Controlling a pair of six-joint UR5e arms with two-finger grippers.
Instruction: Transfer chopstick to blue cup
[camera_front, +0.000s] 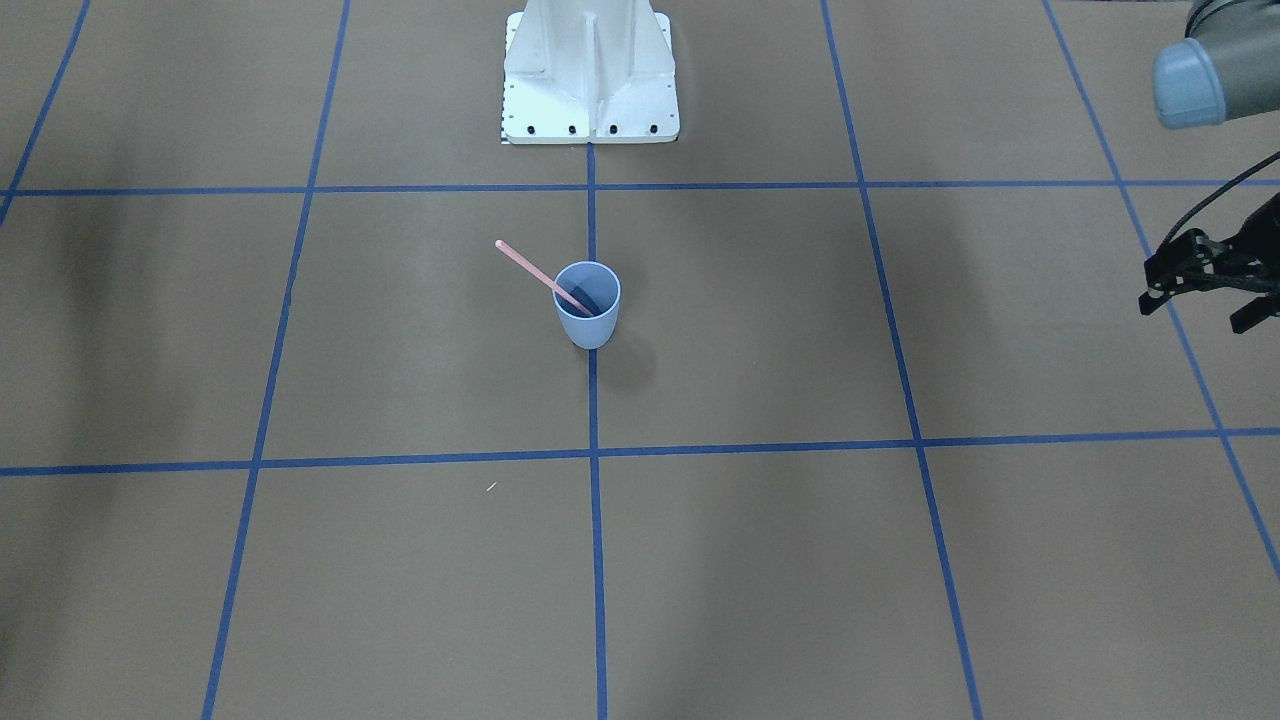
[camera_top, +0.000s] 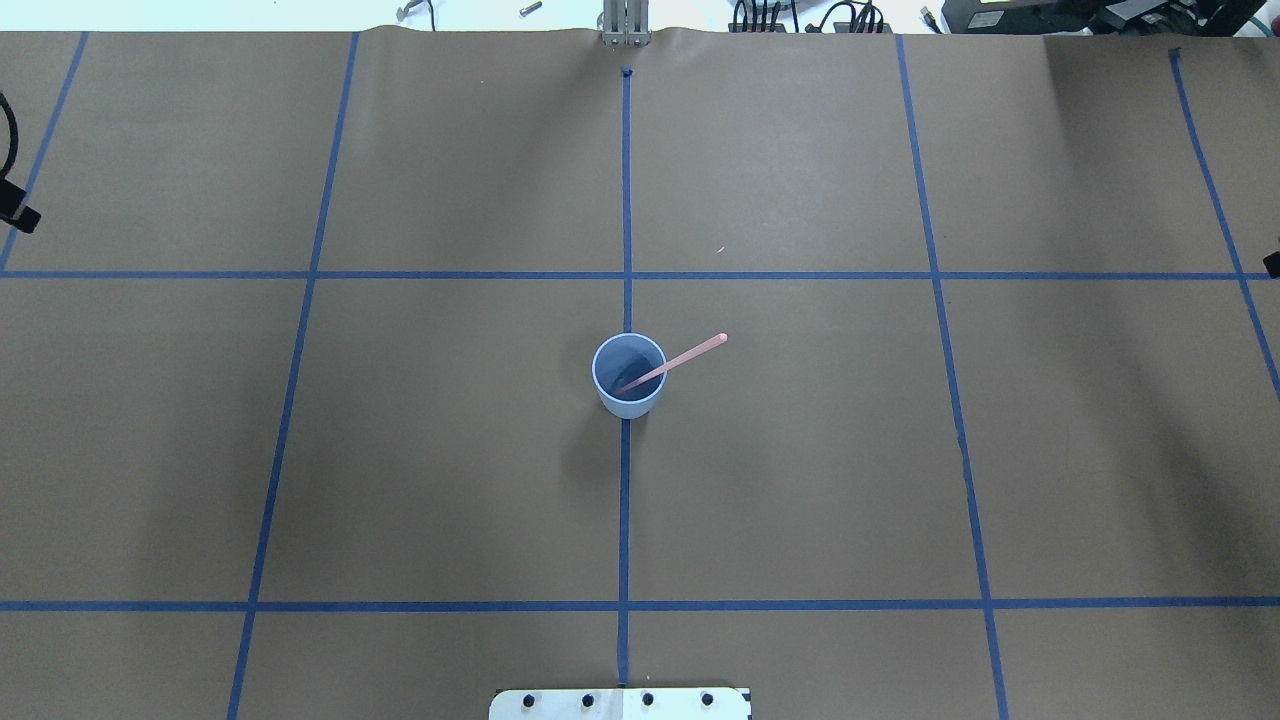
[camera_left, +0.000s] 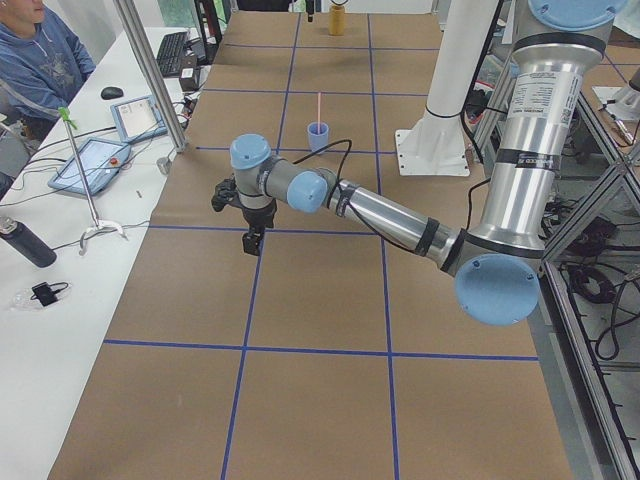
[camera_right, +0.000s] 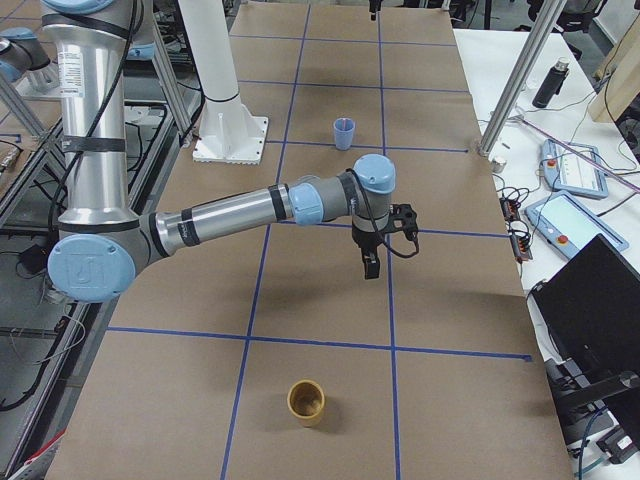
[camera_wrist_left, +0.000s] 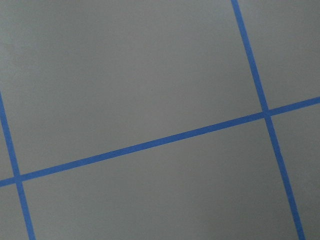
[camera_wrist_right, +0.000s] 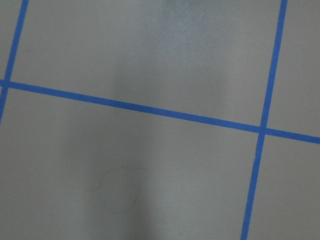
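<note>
At the table's middle, your chopstick (camera_top: 690, 354) stands slanted in the blue cup (camera_top: 628, 403), propped on its rim, so the transfer looks done. The left gripper (camera_front: 1195, 310) hangs far left, spread and empty. The right gripper is open and empty.

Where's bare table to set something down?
Squares left and right of the cup are bare, as is the stretch between cup and base plate. The centre is crowded: the chopstick leans out toward the robot's right. The left gripper hovers over the left end.
</note>
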